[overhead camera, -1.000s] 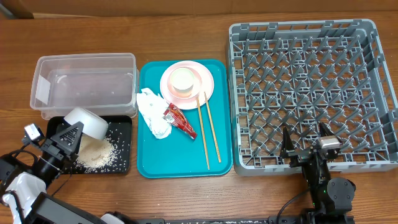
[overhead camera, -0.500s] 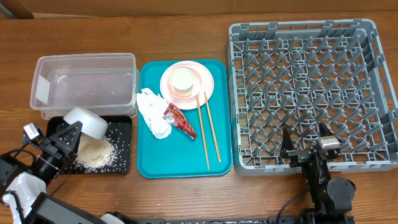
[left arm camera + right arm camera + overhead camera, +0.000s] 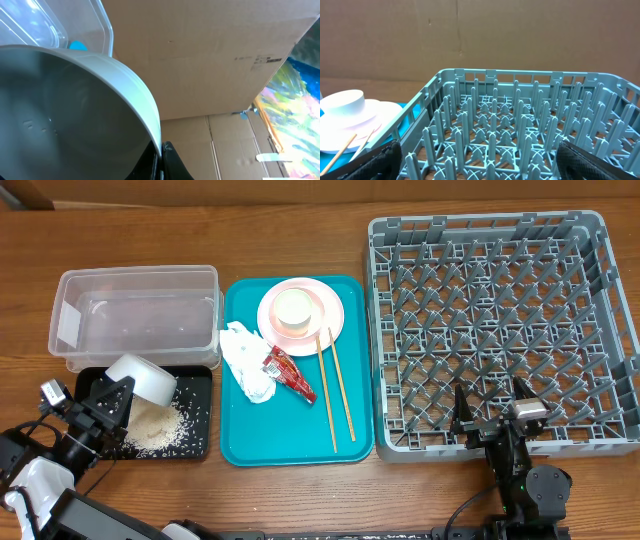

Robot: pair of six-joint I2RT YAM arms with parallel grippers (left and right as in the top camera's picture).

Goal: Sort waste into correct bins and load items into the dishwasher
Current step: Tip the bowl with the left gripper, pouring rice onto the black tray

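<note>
Left gripper (image 3: 118,390) slips slightly lower-left, clamped on the tilted bowl (image 3: 142,378) over the black tray (image 3: 198,442), rice (image 3: 155,423) heaped below; best hold the tilt steady. Right gripper (image 3: 490,416) gapes empty at the dish rack (image 3: 480,221).

1. Black-and-white left arm (image 3: 42,472): black jointed segments, glossy white housings, thin black cable looped alongside.
2. Black left claw (image 3: 112,398): ribbed triangular fingers.
3. Black right arm (image 3: 530,485): rounded housings, trailing black cable, silver-grey block at wrist.
4. Black right claw (image 3: 490,418): two tapered matte fingers (image 3: 382,159).
</note>
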